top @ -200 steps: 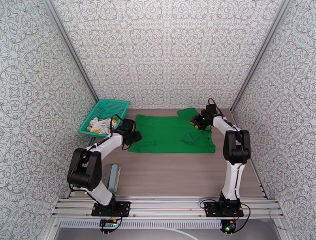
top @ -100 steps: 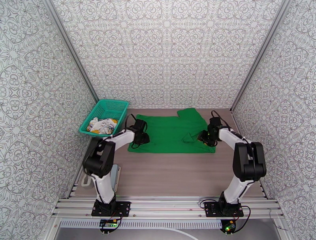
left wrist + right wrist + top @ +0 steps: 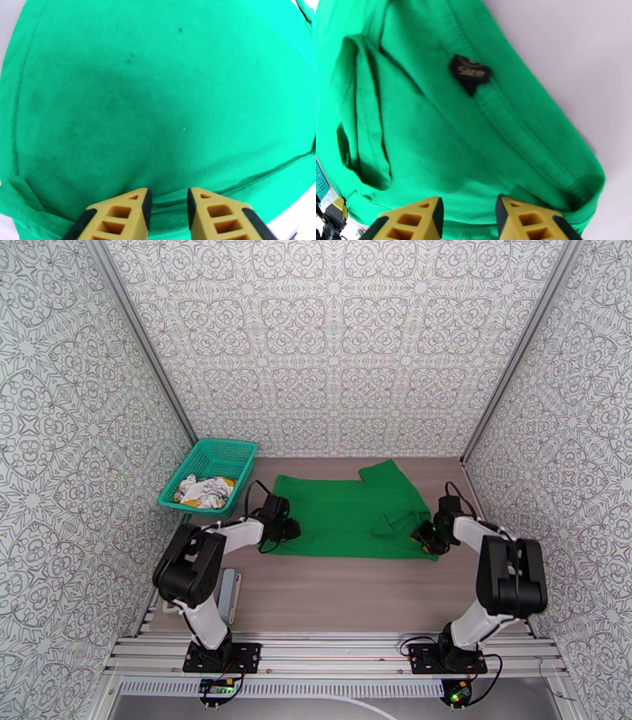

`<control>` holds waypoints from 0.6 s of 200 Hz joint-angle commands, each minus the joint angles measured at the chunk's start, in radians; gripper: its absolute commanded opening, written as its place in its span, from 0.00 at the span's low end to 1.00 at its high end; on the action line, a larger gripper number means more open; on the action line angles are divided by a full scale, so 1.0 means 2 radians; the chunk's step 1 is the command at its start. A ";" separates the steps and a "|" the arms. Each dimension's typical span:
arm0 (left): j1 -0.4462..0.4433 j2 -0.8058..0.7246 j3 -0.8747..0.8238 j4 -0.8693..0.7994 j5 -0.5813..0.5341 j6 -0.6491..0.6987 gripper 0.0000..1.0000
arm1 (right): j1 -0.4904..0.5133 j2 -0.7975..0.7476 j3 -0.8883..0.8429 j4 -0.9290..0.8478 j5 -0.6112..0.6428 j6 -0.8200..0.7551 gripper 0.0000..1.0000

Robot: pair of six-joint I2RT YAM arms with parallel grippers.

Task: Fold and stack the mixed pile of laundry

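My left gripper [image 3: 169, 194], right of the basket [image 3: 237, 447] holding the white printed garment [image 3: 204, 490], sits narrow at the green shirt's [image 3: 347, 508] left edge; I cannot tell whether it pinches. The shirt lies spread on the table [image 3: 340, 595]. At its near right corner, my right gripper [image 3: 469, 202] stands equally narrow, grip unclear.
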 commanded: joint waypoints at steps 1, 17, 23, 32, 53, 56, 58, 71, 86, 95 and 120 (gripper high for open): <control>-0.020 -0.030 -0.063 -0.056 -0.005 -0.037 0.32 | -0.013 -0.039 -0.053 -0.057 0.027 0.006 0.45; -0.040 -0.061 -0.093 -0.059 -0.010 -0.061 0.33 | -0.014 -0.065 -0.074 -0.070 0.027 0.006 0.45; -0.049 -0.071 -0.100 -0.063 -0.013 -0.066 0.33 | -0.015 -0.074 -0.081 -0.074 0.027 0.006 0.45; -0.059 -0.086 -0.106 -0.072 -0.020 -0.073 0.33 | -0.015 -0.088 -0.088 -0.082 0.026 0.006 0.45; -0.066 -0.113 -0.099 -0.095 -0.035 -0.071 0.36 | -0.014 -0.119 -0.084 -0.099 0.028 0.003 0.46; -0.066 -0.115 -0.095 -0.100 -0.037 -0.069 0.37 | -0.014 -0.123 -0.080 -0.102 0.028 0.002 0.46; -0.065 -0.117 -0.091 -0.103 -0.039 -0.068 0.37 | -0.014 -0.124 -0.077 -0.103 0.028 0.002 0.46; -0.062 -0.119 -0.061 -0.127 -0.051 -0.052 0.39 | -0.010 -0.132 -0.056 -0.111 0.020 -0.001 0.46; -0.059 -0.111 -0.022 -0.150 -0.062 -0.032 0.40 | 0.006 -0.132 -0.031 -0.119 0.014 -0.002 0.46; -0.057 -0.103 -0.002 -0.157 -0.063 -0.024 0.40 | 0.018 -0.130 -0.021 -0.121 0.008 0.003 0.47; -0.053 -0.074 0.037 -0.153 -0.058 -0.011 0.40 | 0.055 -0.126 -0.017 -0.096 -0.020 0.032 0.48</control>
